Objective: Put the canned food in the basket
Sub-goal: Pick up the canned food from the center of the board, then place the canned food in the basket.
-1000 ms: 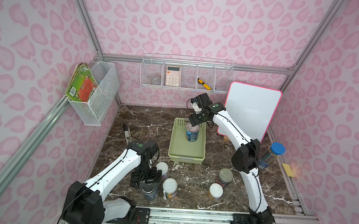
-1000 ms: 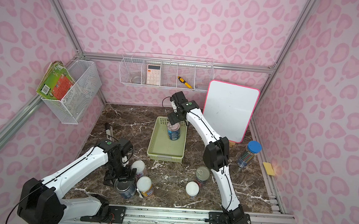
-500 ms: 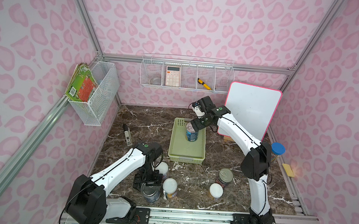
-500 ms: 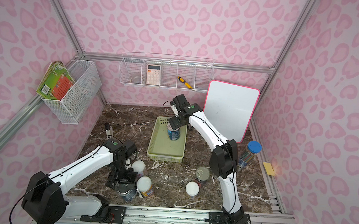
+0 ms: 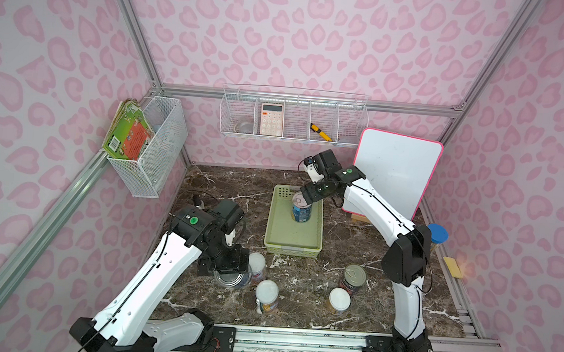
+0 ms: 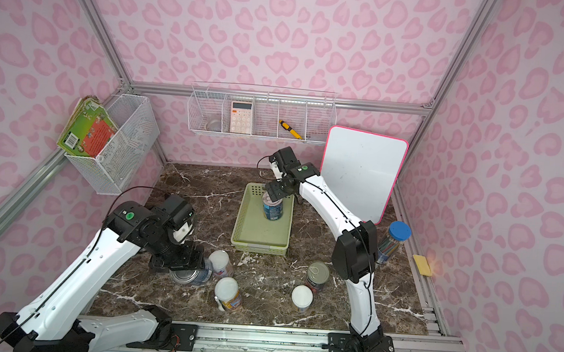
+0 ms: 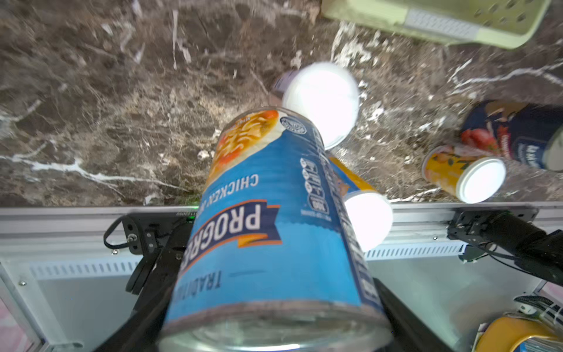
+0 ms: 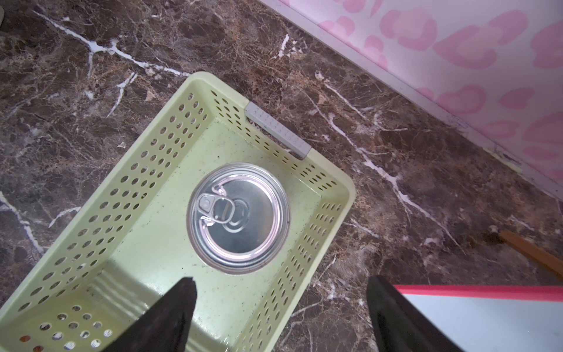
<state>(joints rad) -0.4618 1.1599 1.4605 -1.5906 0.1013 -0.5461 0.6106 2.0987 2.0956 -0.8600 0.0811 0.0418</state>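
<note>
Since a moment ago the left arm has shifted its elbow outward and the left gripper (image 5: 229, 271) has settled around the blue-labelled soup can with a silver top (image 7: 268, 219), while the right arm's elbow has swung out toward the blue-capped clear tube (image 5: 437, 233). Now the black fingers (image 7: 402, 323) press on both sides of that soup can near its top, clamped on it. It is at the near left of the brown marble tabletop (image 5: 300, 287), and it has left the surface. A small white-lidded can (image 5: 257, 262) sits just beside it, and a white-lidded can with a yellow label (image 5: 267, 294) stands a little nearer the front rail. Over on the right a dark-labelled pull-tab can (image 5: 354, 277) and a third white-lidded can (image 5: 339, 300) stand close together. The shallow light-green perforated plastic basket (image 5: 288, 235) lies mid-table, and one blue-labelled pull-tab can (image 8: 237, 216) stands upright in its far half. The right gripper (image 8: 281, 280) hangs above that can with its jaws spread apart, touching nothing.
</note>
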